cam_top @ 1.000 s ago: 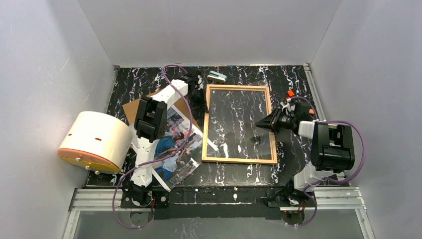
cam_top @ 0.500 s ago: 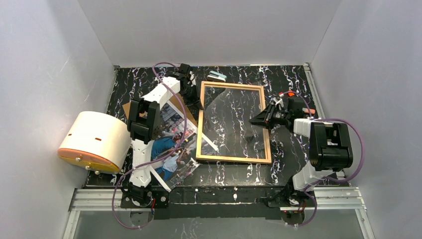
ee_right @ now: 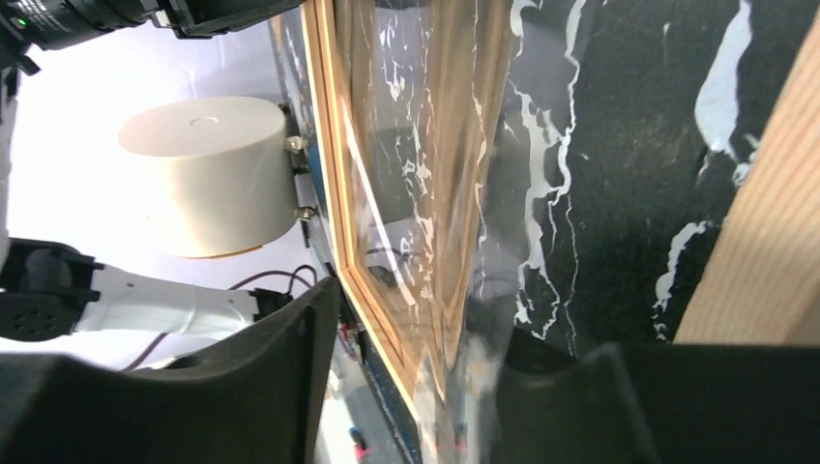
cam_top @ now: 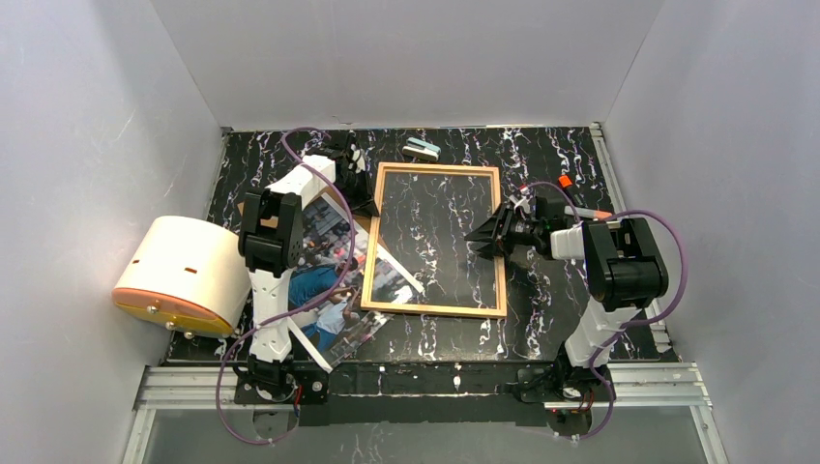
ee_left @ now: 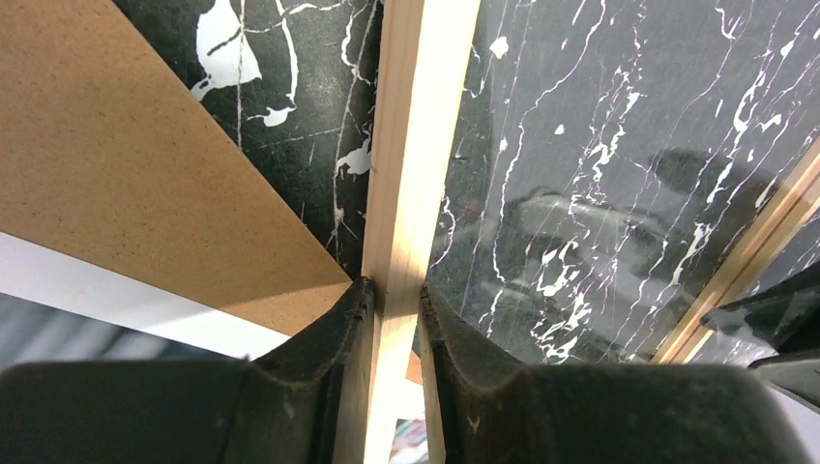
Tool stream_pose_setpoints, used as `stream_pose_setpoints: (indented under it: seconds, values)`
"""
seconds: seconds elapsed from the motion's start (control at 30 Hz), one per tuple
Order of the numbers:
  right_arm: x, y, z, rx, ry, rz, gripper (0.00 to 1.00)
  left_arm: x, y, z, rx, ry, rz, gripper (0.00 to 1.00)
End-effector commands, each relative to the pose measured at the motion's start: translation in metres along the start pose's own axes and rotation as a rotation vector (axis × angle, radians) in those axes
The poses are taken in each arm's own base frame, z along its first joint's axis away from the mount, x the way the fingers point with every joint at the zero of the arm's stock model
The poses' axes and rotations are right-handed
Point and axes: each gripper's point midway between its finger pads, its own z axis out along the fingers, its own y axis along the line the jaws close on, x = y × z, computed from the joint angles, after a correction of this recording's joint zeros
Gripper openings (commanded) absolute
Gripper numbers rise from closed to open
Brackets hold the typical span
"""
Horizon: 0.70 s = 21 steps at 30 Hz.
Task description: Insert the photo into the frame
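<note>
**Top view.** The frame (cam_top: 432, 310) lies flat on the black marbled table (cam_top: 571, 155). Its near-left corner covers the right edge of the photo (cam_top: 324, 290), whose white border shows through the pane. The photo lies face up at the left, outside the frame, over the brown backing board (cam_top: 340, 200). A cream cylinder (cam_top: 184, 271) rests at the table's left edge. A small teal object (cam_top: 421, 149) lies just beyond the frame's far rail.

**Left wrist view.** Here you see what the top view cannot resolve. Your left gripper (ee_left: 395, 290) is clamped on the frame's left rail, one finger (ee_left: 329, 338) on each side of the wood. The board's corner reaches the rail just ahead of it.

**Right wrist view.** Your right gripper (cam_top: 481, 239) sits at the frame's right rail with its jaws standing well apart. The frame is seen at a shallow angle between them, and the cylinder stands beyond it.

**Change over the last second.** The frame now lies further left and covers more of the photo. Both grippers have travelled left with it. The right jaws formed a narrow point then and now look splayed.

**Hard to make out.**
- Your left arm hides much of the photo.
- In the top view the left gripper is only a dark mass at the frame's far-left corner.
- Reflections in the pane double the rails in the right wrist view.
- You cannot tell whether either right finger touches the wood.
</note>
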Motion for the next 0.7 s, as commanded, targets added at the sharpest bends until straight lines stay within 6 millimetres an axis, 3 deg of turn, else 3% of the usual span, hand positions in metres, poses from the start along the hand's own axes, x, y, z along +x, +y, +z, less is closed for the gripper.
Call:
stream_pose_setpoints:
  seconds: [0.0, 0.1, 0.17, 0.3, 0.4, 0.57, 0.67]
  values:
    - [-0.026, 0.01, 0.003, 0.016, -0.065, -0.115, 0.57, -0.003, 0.004, -0.002, 0.014, -0.008, 0.032, 0.09]
    - [-0.034, 0.007, 0.003, 0.053, -0.088, -0.119, 0.6, 0.0, 0.009, 0.0, 0.002, -0.001, 0.026, 0.12]
    - [-0.038, 0.004, 0.005, 0.058, -0.088, -0.108, 0.57, 0.0, 0.011, 0.0, -0.001, 0.001, 0.019, 0.15]
    - [-0.036, 0.006, 0.012, -0.001, -0.049, -0.065, 0.31, -0.004, 0.01, -0.005, 0.002, -0.016, 0.015, 0.27]
    - [-0.037, 0.015, 0.008, -0.014, -0.072, -0.079, 0.19, -0.009, 0.007, -0.01, 0.013, -0.033, 0.009, 0.35]
    - [-0.037, 0.04, -0.003, -0.042, -0.088, -0.115, 0.04, -0.015, 0.007, -0.017, 0.023, -0.068, -0.002, 0.45]
    - [-0.038, 0.057, -0.008, -0.069, -0.099, -0.119, 0.01, -0.018, 0.013, -0.02, 0.023, -0.091, -0.026, 0.48]
